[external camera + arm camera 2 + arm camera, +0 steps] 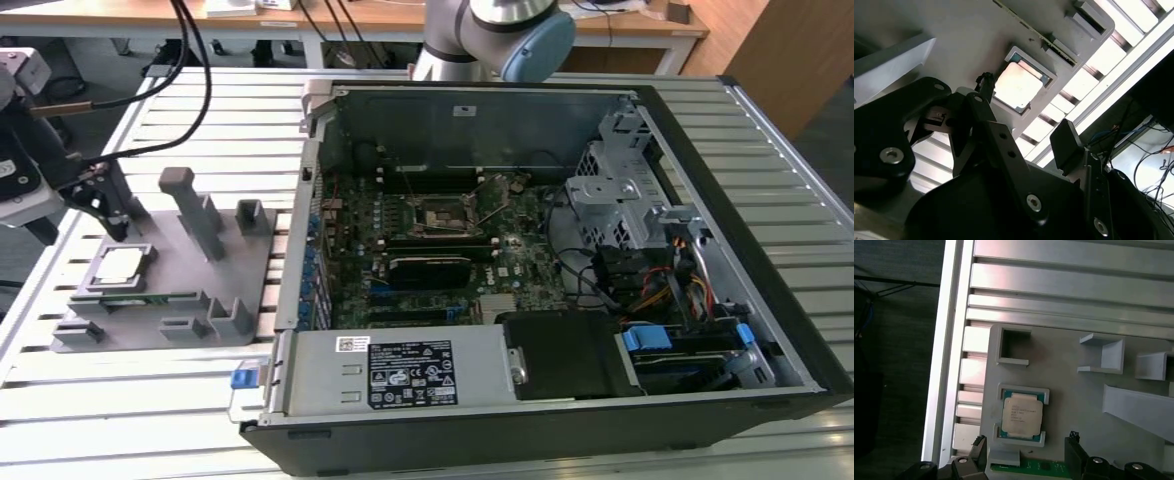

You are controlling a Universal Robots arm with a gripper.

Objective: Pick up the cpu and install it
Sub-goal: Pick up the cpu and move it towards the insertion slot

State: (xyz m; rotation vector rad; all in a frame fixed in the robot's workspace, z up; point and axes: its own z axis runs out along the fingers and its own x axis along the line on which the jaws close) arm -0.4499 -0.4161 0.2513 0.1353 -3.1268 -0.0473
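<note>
On the slatted bench [200, 110], an open computer case [467, 120] lies beside a grey holder [200, 290]. Above the holder hangs the gripper [1026, 442], fingers apart and empty; the cpu [1022, 414] sits untouched in the holder's square recess.

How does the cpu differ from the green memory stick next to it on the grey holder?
Shape: the cpu is square, the memory stick long and narrow. Colour: the cpu's top is silver-grey, the memory stick green. Both sit on the grey holder.
</note>
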